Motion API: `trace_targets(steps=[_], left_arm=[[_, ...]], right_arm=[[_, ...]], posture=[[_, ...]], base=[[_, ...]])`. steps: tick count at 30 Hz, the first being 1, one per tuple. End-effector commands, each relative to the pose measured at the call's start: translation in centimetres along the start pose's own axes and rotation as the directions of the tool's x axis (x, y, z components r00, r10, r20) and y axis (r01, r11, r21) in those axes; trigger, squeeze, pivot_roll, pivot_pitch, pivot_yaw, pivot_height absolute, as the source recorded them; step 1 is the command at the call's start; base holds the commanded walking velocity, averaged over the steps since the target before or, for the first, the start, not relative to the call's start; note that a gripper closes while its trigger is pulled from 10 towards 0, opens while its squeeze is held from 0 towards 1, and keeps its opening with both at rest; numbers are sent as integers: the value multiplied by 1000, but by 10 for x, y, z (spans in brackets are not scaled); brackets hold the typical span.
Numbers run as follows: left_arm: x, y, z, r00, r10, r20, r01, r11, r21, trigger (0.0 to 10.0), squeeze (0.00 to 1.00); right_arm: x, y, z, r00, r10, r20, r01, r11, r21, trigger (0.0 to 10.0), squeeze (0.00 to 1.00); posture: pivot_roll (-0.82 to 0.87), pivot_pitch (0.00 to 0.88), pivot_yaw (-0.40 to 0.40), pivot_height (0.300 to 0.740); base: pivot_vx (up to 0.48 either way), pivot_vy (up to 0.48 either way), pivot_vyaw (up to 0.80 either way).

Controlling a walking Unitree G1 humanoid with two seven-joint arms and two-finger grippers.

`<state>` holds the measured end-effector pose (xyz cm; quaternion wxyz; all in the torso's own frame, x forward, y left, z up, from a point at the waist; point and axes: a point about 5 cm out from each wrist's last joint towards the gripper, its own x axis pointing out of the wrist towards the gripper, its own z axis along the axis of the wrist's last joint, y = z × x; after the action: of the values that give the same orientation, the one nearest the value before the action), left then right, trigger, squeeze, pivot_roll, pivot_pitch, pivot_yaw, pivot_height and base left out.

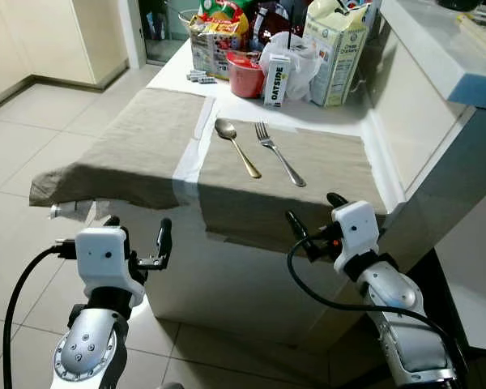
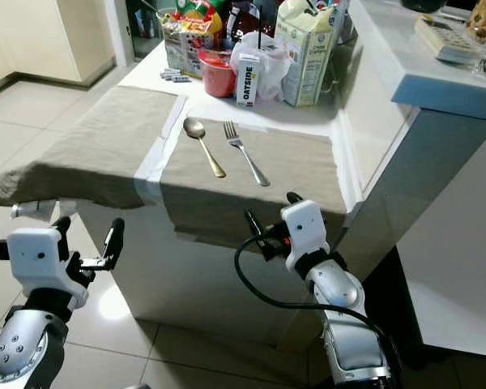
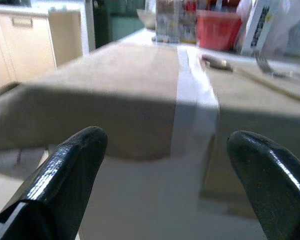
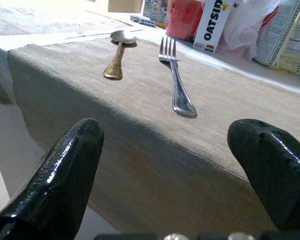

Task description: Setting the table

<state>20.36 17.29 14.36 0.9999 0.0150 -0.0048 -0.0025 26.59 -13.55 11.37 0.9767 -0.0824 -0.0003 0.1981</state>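
Note:
A gold-handled spoon (image 1: 236, 146) and a silver fork (image 1: 279, 154) lie side by side on the right beige placemat (image 1: 324, 174), the spoon to the left of the fork. A second beige placemat (image 1: 121, 146) covers the table's left part. My left gripper (image 1: 138, 231) is open level with the table's front edge, in front of the left mat. My right gripper (image 1: 314, 217) is open too, just short of the right mat's overhanging edge, with the fork (image 4: 174, 82) and spoon (image 4: 117, 54) ahead of it. Neither holds anything.
At the table's far end stand a red cup (image 1: 245, 74), an Oatside carton (image 1: 277, 81), a tall pack of cream crackers, a white plastic bag (image 1: 301, 57) and snack packs (image 1: 215, 36). A white counter (image 1: 437, 49) rises on the right. Tiled floor (image 1: 32, 130) lies left.

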Motion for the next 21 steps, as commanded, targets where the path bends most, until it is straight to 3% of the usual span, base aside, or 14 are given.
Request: trace_targets(steps=[1,9,21], left_arm=[[3,-3,7,999,-6,34,5,1000,18,10000,0],[14,-10,27,992,-46,122,40,998,54,10000,0],[19,-14,34,985,-83,154,67,992,105,10000,0]], right_arm=[[1,-5,6,1000,-19,12,20,1000,-23,10000,0],[10,-2,23,993,-31,111,37,998,-51,10000,0],[21,2,34,986,-29,163,38,998,-53,10000,0]], posture=[[10,0,-36,740],[7,0,-24,740],[17,0,-23,740]], base=[[371,262,0],[382,290,0],[386,285,0]])
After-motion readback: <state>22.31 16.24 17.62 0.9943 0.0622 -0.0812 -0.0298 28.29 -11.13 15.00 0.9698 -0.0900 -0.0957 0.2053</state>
